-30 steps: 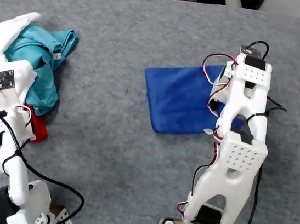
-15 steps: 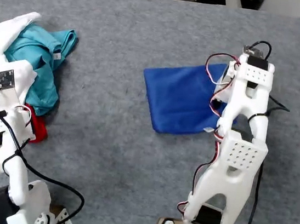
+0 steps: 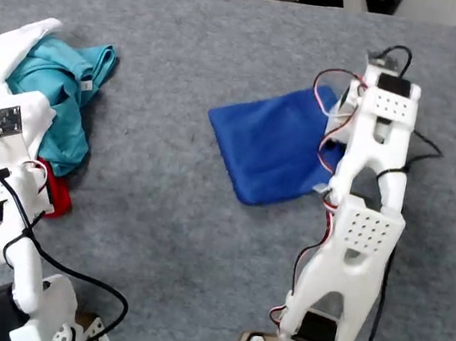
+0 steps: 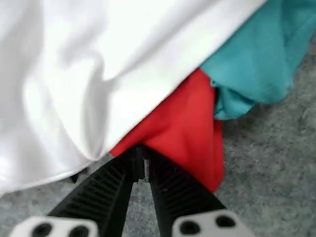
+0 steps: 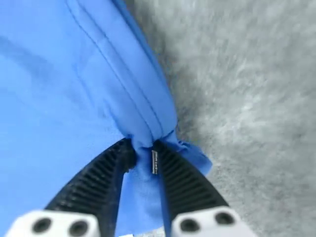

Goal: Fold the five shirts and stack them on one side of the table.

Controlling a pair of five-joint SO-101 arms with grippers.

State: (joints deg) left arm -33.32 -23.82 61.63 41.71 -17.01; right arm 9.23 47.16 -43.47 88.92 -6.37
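Right wrist view: right gripper point(image 5: 142, 150) clamps a bunched hem of the blue shirt point(image 5: 59, 74), soft cloth with stitched seams, a folded tilted rectangle at the left on the fuzzy grey table point(image 3: 158, 254).

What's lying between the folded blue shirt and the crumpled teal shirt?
Only bare grey felt tabletop separates the blue shirt from the teal shirt, seen in the high view.

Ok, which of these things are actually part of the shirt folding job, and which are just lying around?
Part of the job: blue shirt, pinched in the right gripper; teal shirt; white shirt; red shirt.
Just there: grey table cover.
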